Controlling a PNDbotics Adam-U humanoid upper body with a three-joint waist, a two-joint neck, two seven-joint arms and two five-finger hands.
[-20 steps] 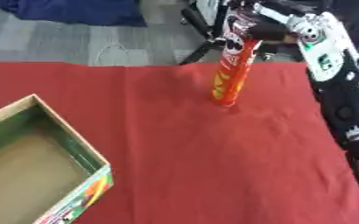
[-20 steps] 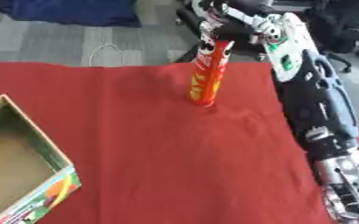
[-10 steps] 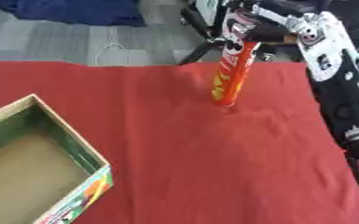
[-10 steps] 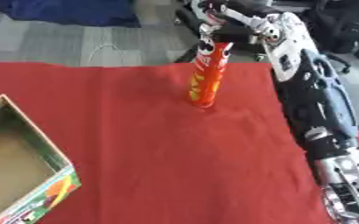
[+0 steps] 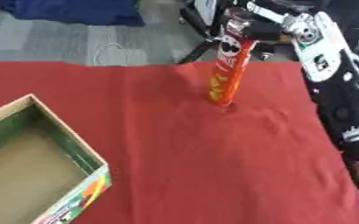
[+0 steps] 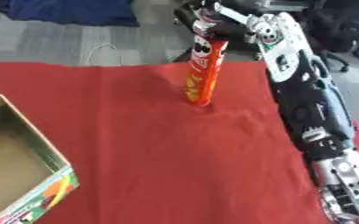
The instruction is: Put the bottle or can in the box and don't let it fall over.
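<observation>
I see my right hand (image 5: pixel 248 24) wrapped around the top of the tall orange can (image 5: pixel 228 72), which stands slightly tilted on the red cloth (image 5: pixel 190 157), near its far edge. The open box (image 5: pixel 37 175) sits well apart from the can, toward the cloth's near left corner.

Can (image 6: pixel 202 72): tall orange-red tube, leaning slightly, base on the red cloth (image 6: pixel 152 144).
Right hand (image 6: pixel 213 22): fingers curled round the can's top.
Box (image 6: pixel 48 153): open cardboard, green inner walls, lower left, well apart from the can.
</observation>
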